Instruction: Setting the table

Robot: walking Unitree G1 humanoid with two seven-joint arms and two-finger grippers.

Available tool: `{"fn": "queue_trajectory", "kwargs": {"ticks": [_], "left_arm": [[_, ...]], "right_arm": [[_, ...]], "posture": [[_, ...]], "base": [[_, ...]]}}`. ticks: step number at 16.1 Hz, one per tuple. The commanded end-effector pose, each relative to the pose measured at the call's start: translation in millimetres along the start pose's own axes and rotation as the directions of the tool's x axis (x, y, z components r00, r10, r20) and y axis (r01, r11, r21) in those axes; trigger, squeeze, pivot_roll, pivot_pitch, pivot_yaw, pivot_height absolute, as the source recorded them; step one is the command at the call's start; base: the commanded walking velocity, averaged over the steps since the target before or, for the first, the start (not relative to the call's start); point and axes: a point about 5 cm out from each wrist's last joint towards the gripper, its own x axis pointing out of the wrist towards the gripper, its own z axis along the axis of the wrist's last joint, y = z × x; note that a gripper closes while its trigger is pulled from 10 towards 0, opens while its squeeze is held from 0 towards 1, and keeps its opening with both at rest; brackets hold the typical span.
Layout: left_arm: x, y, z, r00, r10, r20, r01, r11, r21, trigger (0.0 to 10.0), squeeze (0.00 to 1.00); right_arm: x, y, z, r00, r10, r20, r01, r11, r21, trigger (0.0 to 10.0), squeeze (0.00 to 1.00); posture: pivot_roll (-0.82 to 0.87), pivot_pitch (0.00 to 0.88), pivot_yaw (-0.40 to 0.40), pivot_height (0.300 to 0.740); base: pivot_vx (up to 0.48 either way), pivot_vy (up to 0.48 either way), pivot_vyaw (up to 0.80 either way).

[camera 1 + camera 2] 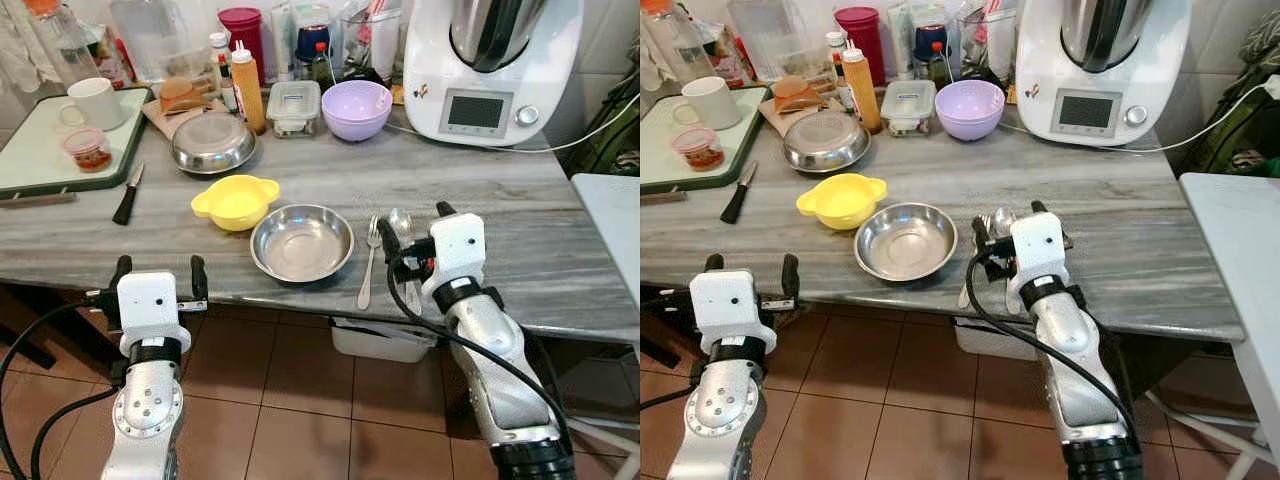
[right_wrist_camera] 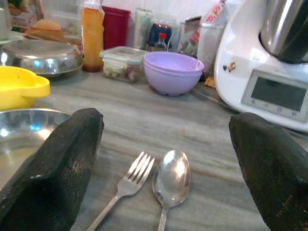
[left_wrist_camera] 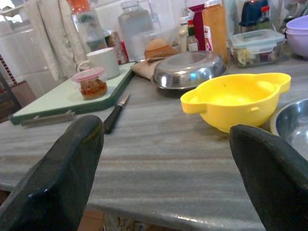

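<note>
A shallow steel dish (image 1: 301, 242) sits near the front edge of the grey table (image 1: 520, 230), with a yellow two-handled bowl (image 1: 236, 200) just behind it to the left. Right of the dish lie a fork (image 1: 369, 262) and a spoon (image 2: 171, 179), side by side. My right gripper (image 1: 415, 225) is open at the table's front edge, its fingers (image 2: 57, 168) spread on either side of the fork and spoon and holding nothing. My left gripper (image 1: 160, 272) is open and empty just above the table's front edge at the left, facing the yellow bowl (image 3: 236, 98).
A black-handled knife (image 1: 128, 193) lies beside a green-rimmed board (image 1: 30, 160) carrying a mug (image 1: 95, 102) and a small jar (image 1: 88, 148). Farther back are a steel bowl (image 1: 212, 142), a sauce bottle (image 1: 248, 88), a food box (image 1: 294, 105), a purple bowl (image 1: 357, 108) and a white kitchen machine (image 1: 490, 65). A white surface (image 1: 612, 215) adjoins at the right.
</note>
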Motion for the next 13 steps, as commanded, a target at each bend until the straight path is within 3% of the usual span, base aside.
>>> {"fn": "queue_trajectory", "kwargs": {"ticks": [1,3,6,13], "left_arm": [[1.6,-0.6,-0.3,1.000,0.016,0.001,-0.016,1.000,-0.011,10.0,0.00],[1.0,-5.0,0.7,1.000,-0.004,0.004,0.004,1.000,-0.010,10.0,0.00],[4.8,1.6,-1.6,1.000,-0.006,0.002,0.006,1.000,0.002,10.0,0.00],[5.3,-4.7,-3.8,1.000,-0.013,0.000,0.013,1.000,-0.024,10.0,0.00]], "right_arm": [[-1.5,-3.6,3.3,1.000,0.016,0.014,-0.016,1.000,-0.022,10.0,0.00],[-2.1,-8.7,-2.0,1.000,-0.010,-0.006,0.010,1.000,-0.013,10.0,0.00],[0.3,0.0,0.6,1.000,-0.008,0.005,0.007,1.000,0.006,10.0,0.00],[2.7,1.0,-2.1,1.000,0.006,-0.003,-0.006,1.000,0.013,10.0,0.00]], "posture": [[-0.09,0.070,0.046,0.740],[-0.08,0.073,0.053,0.740],[-0.08,0.074,0.063,0.740],[-0.08,0.065,0.051,0.740]], "base": [[0.000,0.000,0.00],[0.000,0.000,0.00],[0.000,0.000,0.00],[0.000,0.000,0.00]]}}
